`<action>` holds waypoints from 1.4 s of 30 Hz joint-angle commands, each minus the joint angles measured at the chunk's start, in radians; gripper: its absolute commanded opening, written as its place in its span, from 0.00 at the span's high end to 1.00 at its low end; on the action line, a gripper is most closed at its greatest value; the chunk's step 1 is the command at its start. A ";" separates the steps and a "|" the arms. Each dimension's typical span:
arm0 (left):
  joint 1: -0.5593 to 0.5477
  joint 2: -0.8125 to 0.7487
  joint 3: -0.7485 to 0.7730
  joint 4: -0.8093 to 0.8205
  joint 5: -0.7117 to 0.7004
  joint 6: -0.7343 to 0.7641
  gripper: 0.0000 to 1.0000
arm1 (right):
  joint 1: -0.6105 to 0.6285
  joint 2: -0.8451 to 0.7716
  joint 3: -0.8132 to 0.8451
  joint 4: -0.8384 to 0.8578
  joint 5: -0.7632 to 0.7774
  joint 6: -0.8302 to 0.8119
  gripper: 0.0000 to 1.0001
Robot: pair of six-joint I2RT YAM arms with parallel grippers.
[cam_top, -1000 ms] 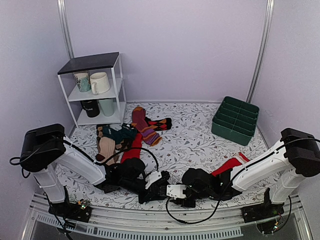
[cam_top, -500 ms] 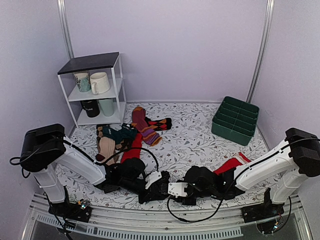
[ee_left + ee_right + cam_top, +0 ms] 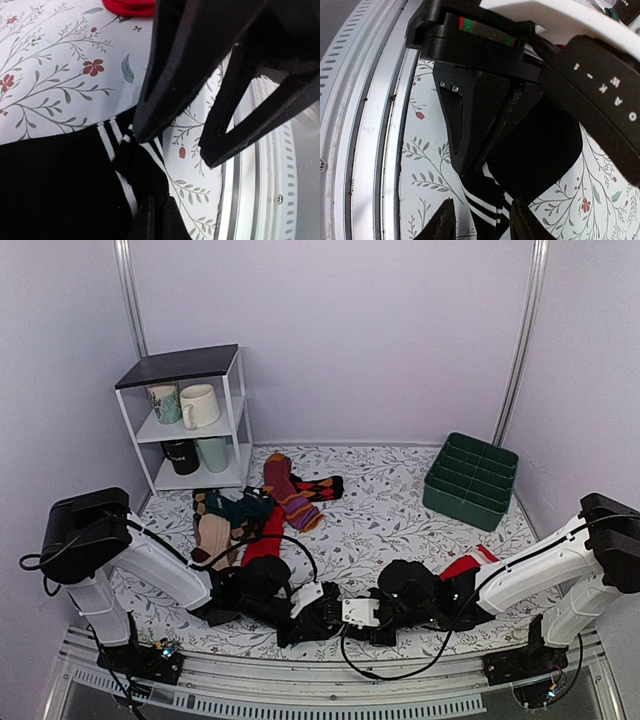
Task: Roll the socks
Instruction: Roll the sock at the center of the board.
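Socks: black pair, thin white stripes across the cuff. Lying on floral tablecloth at the table's near edge, just beside metal rail, between the two wrists. Striped cuff bunched into a fold at the pinch point; rest of the fabric spread dark and flat toward the left arm.

Left gripper: fully closed, fingertips pinching the fold of striped cuff.

Right gripper: partway open, reaching in from the opposite side, nose to nose with the left one. Fingers set to either side of the striped cuff end. In the left wrist view, one tip touching the fabric and the other over bare cloth. Not clamped on anything.

Red sock: on the cloth behind the right forearm, partly hidden by it.

Second red sock: behind the left wrist, near the sock heap.

Sock heap: mixed colours, left of centre, in front of the rack.

Purple-and-orange striped sock: at the heap's far right side, touching a dark diamond-pattern sock.

White rack: far left corner, mugs on its shelves.

Green compartment tray: far right, just behind the red sock by the right forearm.
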 commanded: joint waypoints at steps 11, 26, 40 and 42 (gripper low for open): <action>-0.006 0.065 -0.037 -0.190 0.008 0.008 1.00 | -0.020 0.110 0.035 0.021 -0.052 -0.031 0.62; -0.007 0.061 -0.038 -0.189 0.004 0.012 1.00 | -0.019 0.153 0.046 -0.061 -0.118 0.088 0.93; -0.023 -0.289 -0.149 -0.119 -0.452 0.038 0.84 | -0.040 0.196 0.004 -0.135 -0.312 0.460 1.00; -0.046 -0.380 -0.197 -0.096 -0.528 0.056 0.78 | -0.058 0.209 0.004 -0.133 -0.353 0.504 1.00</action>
